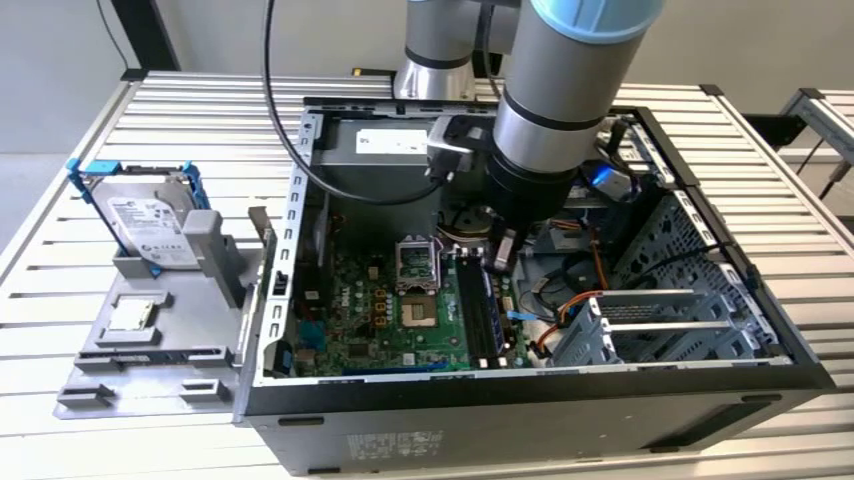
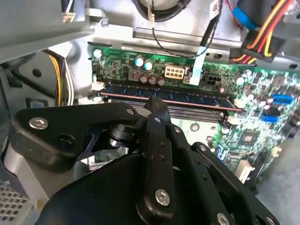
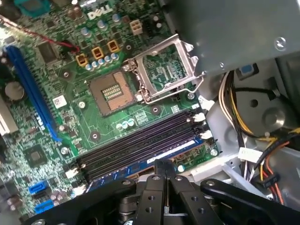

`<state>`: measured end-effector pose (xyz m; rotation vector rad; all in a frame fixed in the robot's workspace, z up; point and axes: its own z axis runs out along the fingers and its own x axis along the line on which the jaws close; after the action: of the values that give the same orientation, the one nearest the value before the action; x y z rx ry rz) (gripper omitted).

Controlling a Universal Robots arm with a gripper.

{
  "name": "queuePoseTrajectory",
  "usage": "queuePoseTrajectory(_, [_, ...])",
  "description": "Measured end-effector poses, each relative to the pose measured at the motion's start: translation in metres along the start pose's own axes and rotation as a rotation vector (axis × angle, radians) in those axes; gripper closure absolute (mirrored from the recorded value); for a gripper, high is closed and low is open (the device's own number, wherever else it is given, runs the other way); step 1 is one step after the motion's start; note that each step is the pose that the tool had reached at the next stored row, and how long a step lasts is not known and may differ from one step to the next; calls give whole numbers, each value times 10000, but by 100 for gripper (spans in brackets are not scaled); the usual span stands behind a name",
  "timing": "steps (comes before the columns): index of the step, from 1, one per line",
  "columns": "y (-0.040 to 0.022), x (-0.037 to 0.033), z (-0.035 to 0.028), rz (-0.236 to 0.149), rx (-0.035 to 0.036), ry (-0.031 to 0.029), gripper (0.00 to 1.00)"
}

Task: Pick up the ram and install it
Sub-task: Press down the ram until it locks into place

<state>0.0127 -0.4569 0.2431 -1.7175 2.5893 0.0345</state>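
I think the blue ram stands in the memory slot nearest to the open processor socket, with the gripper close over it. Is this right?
Not quite. In the first wrist view the ram stands in the slot farthest from the processor socket, with the gripper close over it.

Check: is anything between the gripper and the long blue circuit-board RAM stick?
Nothing visible stands between them. In the first wrist view the gripper, fingers shut, is directly over the long blue circuit-board RAM stick, which sits beside the empty black plastic slots. Whether they touch is unclear.
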Motion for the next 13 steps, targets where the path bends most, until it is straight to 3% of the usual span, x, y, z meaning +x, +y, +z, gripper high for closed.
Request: queuePoseTrajectory(13, [0, 0, 0, -2374, -71, -12, 100])
